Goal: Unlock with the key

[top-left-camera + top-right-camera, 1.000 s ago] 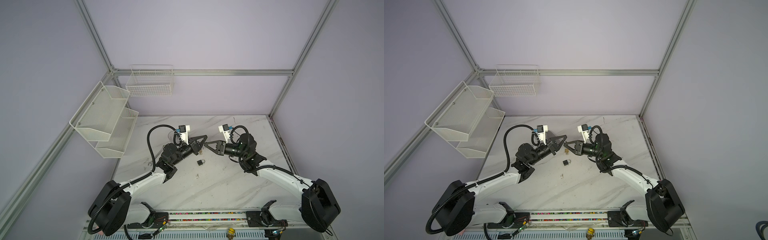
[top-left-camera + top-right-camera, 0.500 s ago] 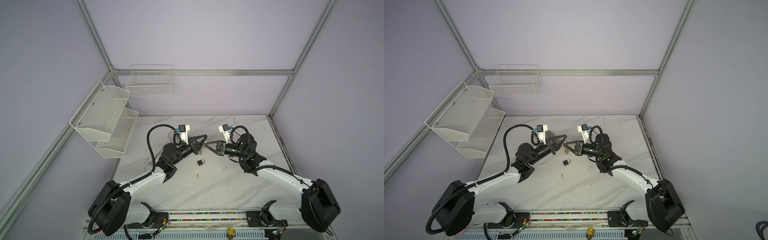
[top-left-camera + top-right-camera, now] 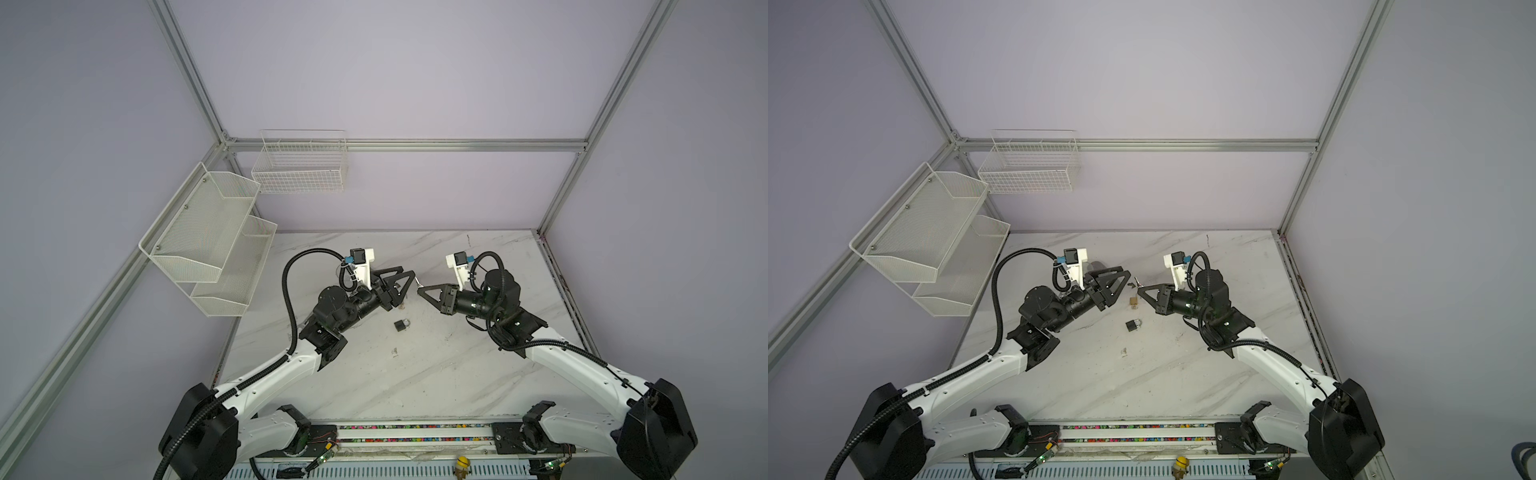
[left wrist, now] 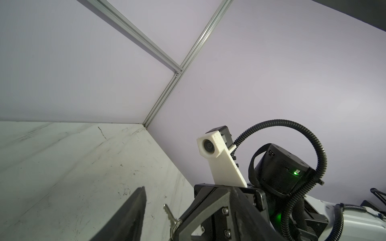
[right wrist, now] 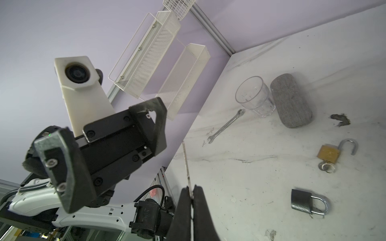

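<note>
My right gripper point(image 5: 191, 193) is shut on a small silver key point(image 4: 168, 212), whose blade sticks out past the fingertips point(image 3: 417, 283). My left gripper point(image 3: 405, 287) faces it tip to tip with its jaws open around nothing; both fingers show in the left wrist view. A closed black padlock point(image 3: 401, 325) point(image 5: 307, 203) lies on the marble table point(image 3: 415, 374) just in front of both grippers. Beside it lies a brass padlock point(image 3: 1133, 301) point(image 5: 329, 154) with its shackle swung open and another key in it.
A clear glass point(image 5: 254, 98), a grey oval case point(image 5: 292, 100) and a wrench point(image 5: 226, 125) lie behind the left gripper. White mesh shelves point(image 3: 208, 241) and a wire basket point(image 3: 299, 166) hang on the left and back walls.
My left gripper's jaws have opened and let go of the key. The right gripper has closed on the key and has drawn it back a little to the right.
</note>
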You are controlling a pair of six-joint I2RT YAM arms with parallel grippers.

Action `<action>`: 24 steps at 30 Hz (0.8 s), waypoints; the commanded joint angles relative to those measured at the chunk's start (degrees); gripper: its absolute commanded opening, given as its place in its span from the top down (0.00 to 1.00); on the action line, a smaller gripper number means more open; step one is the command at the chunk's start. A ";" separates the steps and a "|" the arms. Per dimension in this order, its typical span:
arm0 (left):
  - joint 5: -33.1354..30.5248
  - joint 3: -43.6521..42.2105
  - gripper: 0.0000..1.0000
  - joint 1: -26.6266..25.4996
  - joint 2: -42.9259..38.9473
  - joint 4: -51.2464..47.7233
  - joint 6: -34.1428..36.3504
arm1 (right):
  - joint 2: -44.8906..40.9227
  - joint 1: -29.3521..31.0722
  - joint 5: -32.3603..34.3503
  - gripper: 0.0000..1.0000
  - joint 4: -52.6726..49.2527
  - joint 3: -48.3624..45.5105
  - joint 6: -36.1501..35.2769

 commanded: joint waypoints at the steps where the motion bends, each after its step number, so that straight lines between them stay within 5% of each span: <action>1: -5.90 5.96 0.32 0.09 -2.81 -11.31 4.89 | -2.66 -0.24 4.79 1.00 -8.49 1.32 -4.77; 8: -12.71 9.66 0.28 0.10 -2.44 -30.88 8.73 | -6.14 -0.28 8.92 1.00 -15.19 -1.19 -6.58; 24: -7.51 21.53 0.26 -0.18 21.12 -50.30 15.75 | -9.67 -0.23 12.71 1.00 -17.49 -8.43 -5.21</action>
